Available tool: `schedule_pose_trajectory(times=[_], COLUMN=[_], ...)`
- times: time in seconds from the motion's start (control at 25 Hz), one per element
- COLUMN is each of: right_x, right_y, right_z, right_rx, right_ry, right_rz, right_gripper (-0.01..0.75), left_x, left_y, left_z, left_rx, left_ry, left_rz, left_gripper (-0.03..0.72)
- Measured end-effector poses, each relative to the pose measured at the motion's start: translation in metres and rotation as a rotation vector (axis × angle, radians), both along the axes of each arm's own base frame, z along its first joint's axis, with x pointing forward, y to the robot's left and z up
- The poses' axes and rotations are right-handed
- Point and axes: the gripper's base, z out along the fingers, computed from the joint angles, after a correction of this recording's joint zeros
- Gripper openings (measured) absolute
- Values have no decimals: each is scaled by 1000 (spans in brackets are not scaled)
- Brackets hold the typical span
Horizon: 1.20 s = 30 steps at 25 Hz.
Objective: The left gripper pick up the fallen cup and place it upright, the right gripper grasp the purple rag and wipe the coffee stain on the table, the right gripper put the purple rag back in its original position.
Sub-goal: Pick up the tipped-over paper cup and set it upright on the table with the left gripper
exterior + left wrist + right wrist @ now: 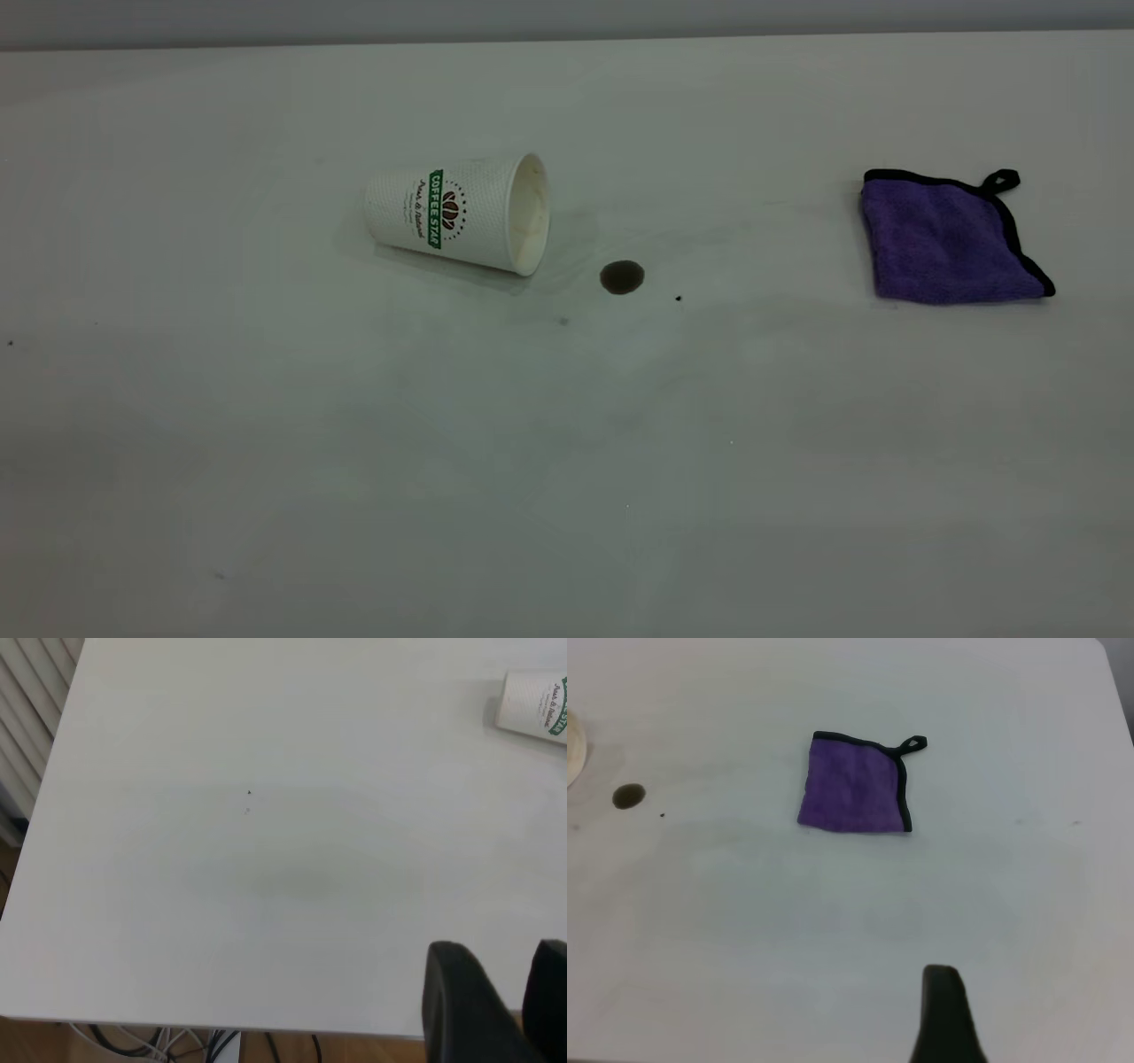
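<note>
cup on its side, left hand well short of it

the white textured paper cup [456,213] with the green band lies on the plain white desk [354,461], long axis across the desk, mouth toward the small round brown coffee stain [622,277] just beside it. the left hand [505,983], fingers narrowly parted and holding nothing, hangs well apart from it. the square purple microfibre rag [948,239] lies far right, nearer the right hand [943,1010]; whether that hand is wide or narrow, i cannot tell.

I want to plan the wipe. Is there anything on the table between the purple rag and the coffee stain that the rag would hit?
Nothing visible blocks it. Between the purple rag and the coffee stain the table shows only a tiny dark speck. The fallen cup lies beyond the stain, mouth toward it.
</note>
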Motion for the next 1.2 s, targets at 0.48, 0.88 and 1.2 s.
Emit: schedule_pose_trajectory(times=[0.48,0.88,1.2], right_x=[0,0,0], right_y=[0,0,0], right_z=[0,0,0], right_rx=[0,0,0], right_ry=[0,0,0], right_rz=[0,0,0], right_gripper=[555,555,555], left_x=[0,0,0], left_y=[0,0,-2], left_z=[0,0,0], left_rx=[0,0,-5], left_ry=[0,0,1], left_rz=[0,0,-26], left_gripper=[239,239,239])
